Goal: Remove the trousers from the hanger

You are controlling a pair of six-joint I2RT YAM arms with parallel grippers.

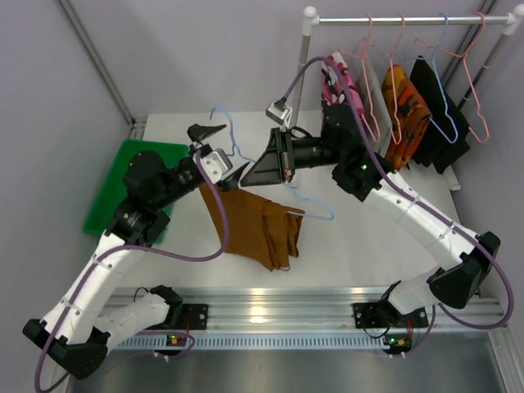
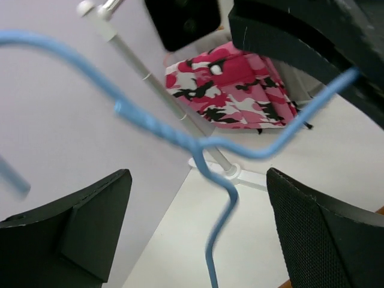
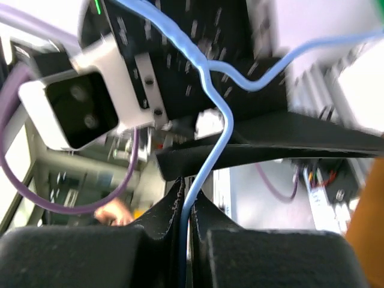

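So, overhead shot first: got the left claw (image 1: 226,152) spread wide open and holding nothing, with the blue hanger (image 1: 236,146) passing through the gap between its fingers. Just to the right of it, got the right claw (image 1: 248,173) pinched shut on that same wire. Found the brown trousers (image 1: 258,225) just below both claws, hanging rumpled in the air with the hanger's lower end across their top edge. Spotted the pink trousers (image 1: 336,78) well behind the right claw, up on the rack (image 1: 409,19) beside an orange garment (image 1: 401,102) and a black garment (image 1: 434,94).

Over to the left wrist cam: seeing both fingers (image 2: 327,234) far apart, with the blue wire dropping between them and touching neither. Seeing the right claw up and to the right, closed on the wire's far end. Got the pink trousers straight ahead past the fingers, beside the rack's post (image 2: 157,90).

Right wrist cam: fingertips (image 3: 165,213) squeezed together on the blue wire, with the wire climbing straight up out of the grip. Got the left arm's camera (image 3: 75,114) just beyond, plus a sliver of brown cloth at the right edge beside the claw.
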